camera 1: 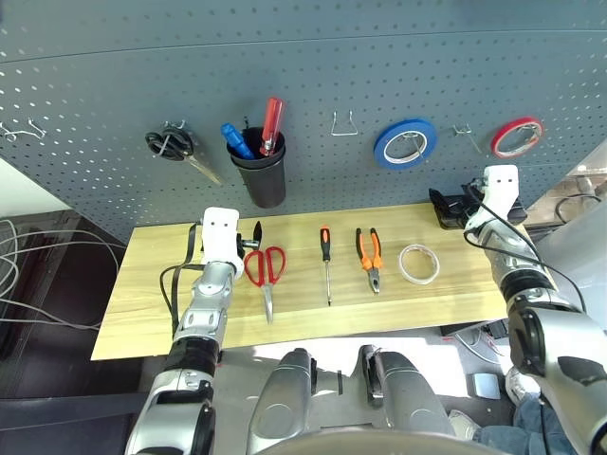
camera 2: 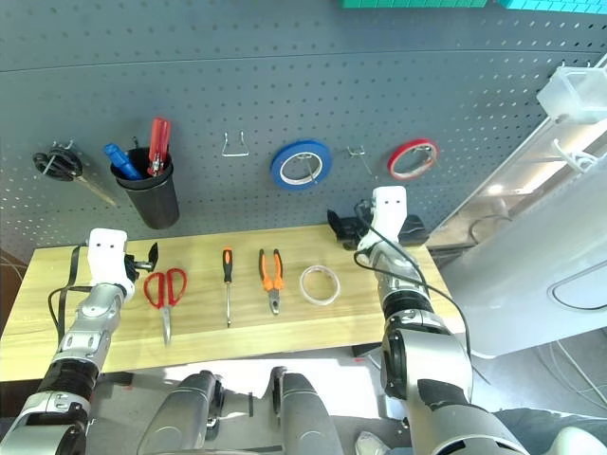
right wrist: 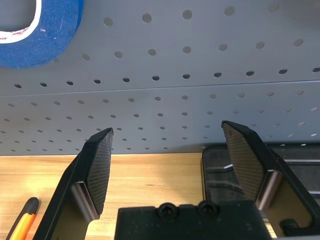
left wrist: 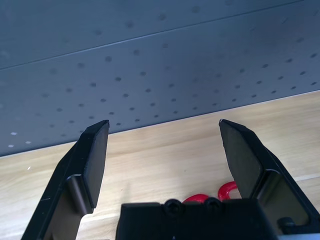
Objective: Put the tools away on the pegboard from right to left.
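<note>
- Four tools lie in a row on the wooden table (camera 1: 370,320), none of them up on the pegboard (camera 1: 313,90) right now.
- From the robot's right: whitish tape (camera 1: 418,264), then the pliers (camera 1: 370,260), the screwdriver (camera 1: 325,263) and the red scissors (camera 1: 266,275), all lying apart from each other.
- Handles of the pliers, screwdriver and scissors are toward the board, metal ends toward the robot.
- Left gripper (left wrist: 164,122): jaws spread wide, nothing in them, over the table at the red scissors' handles.
- Right gripper (right wrist: 167,125): also wide and empty, over the table on the far side of the whitish tape from the pliers, near a black tray (right wrist: 225,172).
- On the board, a blue tape (camera 1: 405,144) and a red tape (camera 1: 518,137) hang toward the right, with a hook (camera 1: 467,133) between them.
- Another hook (camera 1: 343,124) sits bare between the blue tape and the black cup (camera 1: 263,174).
- That cup has a blue thing (camera 1: 236,141) and a red thing (camera 1: 272,123) sticking out of it.
- Black scissors (camera 1: 175,144) hang left of the cup.
</note>
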Motion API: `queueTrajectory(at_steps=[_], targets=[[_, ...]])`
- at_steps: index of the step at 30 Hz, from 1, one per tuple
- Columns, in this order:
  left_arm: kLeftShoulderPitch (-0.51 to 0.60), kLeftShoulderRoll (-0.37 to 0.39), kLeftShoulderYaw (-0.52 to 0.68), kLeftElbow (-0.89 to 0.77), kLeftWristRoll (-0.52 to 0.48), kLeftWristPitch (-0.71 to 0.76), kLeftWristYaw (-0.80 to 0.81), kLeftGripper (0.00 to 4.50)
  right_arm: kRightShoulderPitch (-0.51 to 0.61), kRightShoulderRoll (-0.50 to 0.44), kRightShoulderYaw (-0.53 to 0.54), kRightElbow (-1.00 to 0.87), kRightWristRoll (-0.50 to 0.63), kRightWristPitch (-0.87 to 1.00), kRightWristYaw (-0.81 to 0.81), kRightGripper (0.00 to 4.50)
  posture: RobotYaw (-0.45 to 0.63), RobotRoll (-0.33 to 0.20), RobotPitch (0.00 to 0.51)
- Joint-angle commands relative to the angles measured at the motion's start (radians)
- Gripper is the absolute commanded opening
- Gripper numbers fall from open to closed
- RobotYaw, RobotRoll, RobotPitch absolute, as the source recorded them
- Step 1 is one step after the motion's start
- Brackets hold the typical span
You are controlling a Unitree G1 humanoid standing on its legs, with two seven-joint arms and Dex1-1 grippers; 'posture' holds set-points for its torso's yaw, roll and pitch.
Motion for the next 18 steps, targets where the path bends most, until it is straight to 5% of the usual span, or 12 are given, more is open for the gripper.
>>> queueTrajectory(at_steps=[1,10,18], targets=[[0.024,0.013,0.001,0.006,0.011,0.020,-0.004,4.50,-0.001,-0.008,0.006,0.023,-0.012,0.004,0.021,4.47,0.02,0.000,0.187],[0.004,0.044,-0.116,-0.136,-0.049,0.210,-0.322,4.50,0.017,-0.014,0.027,-0.053,0.027,0.456,0.169,4.47,0.03,0.000,0.191],[-0.089,0.079,-0.330,-0.278,-0.011,0.334,-0.585,4.50,0.057,-0.006,0.149,-0.200,-0.064,0.832,0.077,4.47,0.05,0.000,0.183]])
